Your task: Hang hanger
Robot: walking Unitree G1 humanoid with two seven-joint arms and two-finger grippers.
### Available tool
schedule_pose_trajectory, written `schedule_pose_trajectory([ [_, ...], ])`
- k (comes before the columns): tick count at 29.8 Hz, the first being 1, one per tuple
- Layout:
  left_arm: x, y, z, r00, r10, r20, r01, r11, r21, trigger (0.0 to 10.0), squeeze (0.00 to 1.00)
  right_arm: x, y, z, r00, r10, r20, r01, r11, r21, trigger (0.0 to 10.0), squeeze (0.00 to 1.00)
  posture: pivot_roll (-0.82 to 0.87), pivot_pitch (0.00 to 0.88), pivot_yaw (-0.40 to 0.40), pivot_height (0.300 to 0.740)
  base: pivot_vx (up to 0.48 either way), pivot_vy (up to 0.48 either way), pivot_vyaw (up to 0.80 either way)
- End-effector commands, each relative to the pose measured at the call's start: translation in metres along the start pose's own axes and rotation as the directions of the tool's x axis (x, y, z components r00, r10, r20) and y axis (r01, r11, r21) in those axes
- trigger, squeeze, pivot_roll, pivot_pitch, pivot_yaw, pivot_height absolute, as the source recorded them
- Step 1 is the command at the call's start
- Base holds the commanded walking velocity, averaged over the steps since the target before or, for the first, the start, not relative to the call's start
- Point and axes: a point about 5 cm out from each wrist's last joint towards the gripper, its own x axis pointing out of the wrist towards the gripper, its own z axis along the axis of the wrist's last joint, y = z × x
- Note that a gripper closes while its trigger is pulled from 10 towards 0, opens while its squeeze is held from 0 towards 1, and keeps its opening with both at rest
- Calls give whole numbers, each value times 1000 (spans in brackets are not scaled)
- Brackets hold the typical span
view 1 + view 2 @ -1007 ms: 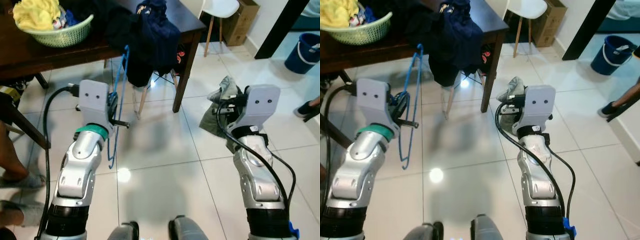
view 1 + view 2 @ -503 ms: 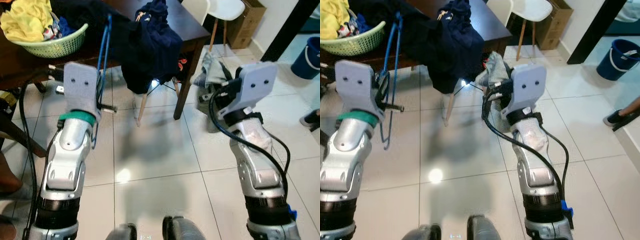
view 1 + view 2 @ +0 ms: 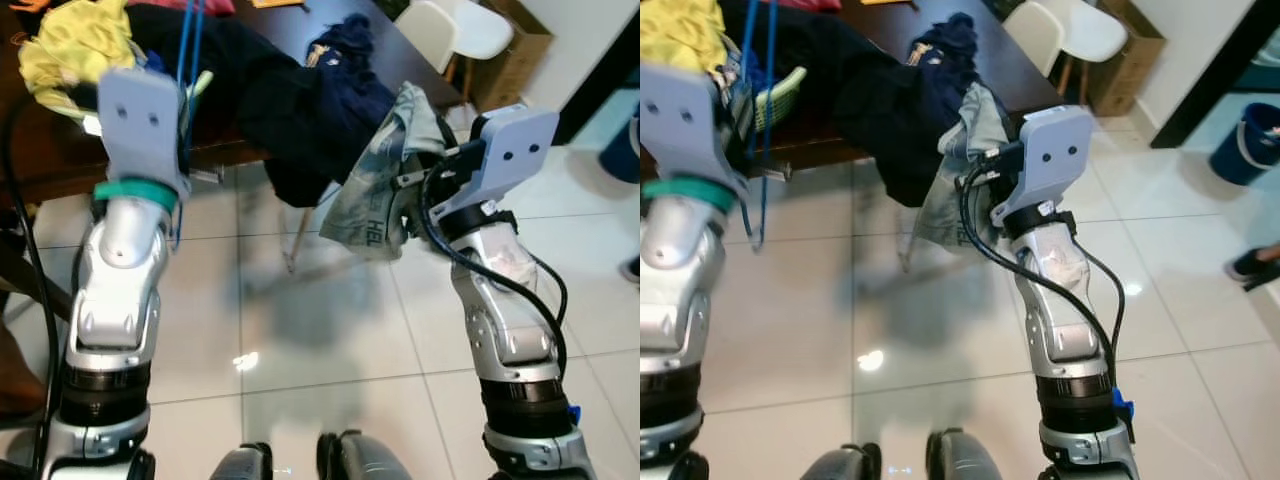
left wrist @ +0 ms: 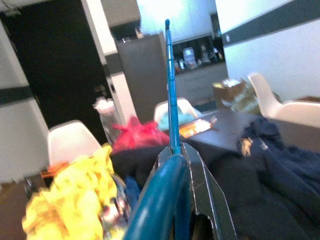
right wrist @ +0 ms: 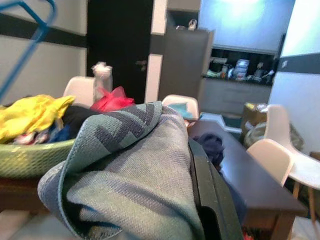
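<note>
A blue wire hanger point(image 3: 187, 38) stands upright in my left gripper point(image 4: 176, 150), which is shut on its lower part and held high in front of the dark table's edge; the hanger's top runs out of the eye views. My right gripper point(image 3: 412, 178) is shut on a grey-green patterned garment point(image 3: 378, 192), which hangs off the floor beside the table corner. In the right wrist view the garment point(image 5: 125, 170) bunches against one black finger point(image 5: 210, 200). The two arms are held level, about a forearm's length apart.
The dark wooden table point(image 3: 335, 30) carries a green basket point(image 3: 785, 90) of yellow clothes and dark navy clothes point(image 3: 300, 110) draped over its edge. Beyond it stand a white chair point(image 3: 455, 25) and a cardboard box point(image 3: 525, 45). A blue bucket point(image 3: 1245, 145) and a person's foot point(image 3: 1252, 265) are at right.
Both arms have risen. The garment has come up a little in my right gripper, and the hanger has gone from knee height to above the table edge. The camera has shifted too.
</note>
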Motion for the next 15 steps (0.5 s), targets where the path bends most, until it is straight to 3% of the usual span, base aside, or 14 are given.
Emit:
schedule_pose_trajectory([
  [1, 0, -4, 6, 999, -25, 29, 25, 1000, 13, 10000, 0, 4, -21, 9, 993, -106, 49, 109, 993, -50, 10000, 0, -7, 86, 8, 740, 442, 0, 0],
  [4, 0, -4, 6, 999, -25, 29, 25, 1000, 13, 10000, 0, 4, -21, 9, 993, -106, 49, 109, 993, -50, 10000, 0, -7, 86, 8, 740, 442, 0, 0],
  [5, 0, -5, 7, 999, -37, 35, 36, 999, 18, 10000, 0, 7, -38, 14, 981, -182, 68, 189, 976, -104, 10000, 0, -13, 83, 12, 740, 439, 0, 0],
  [9, 1, -7, 7, 998, -52, 35, 51, 999, 14, 10000, 0, 8, -50, 15, 972, -225, 68, 232, 965, -124, 10000, 0, -13, 83, 12, 740, 408, 0, 0],
  [15, 1, -10, 7, 997, -73, 30, 73, 997, 10, 10000, 0, 3, -54, 11, 969, -244, 44, 247, 961, -127, 10000, 0, -16, 77, 23, 740, 0, 0, 0],
])
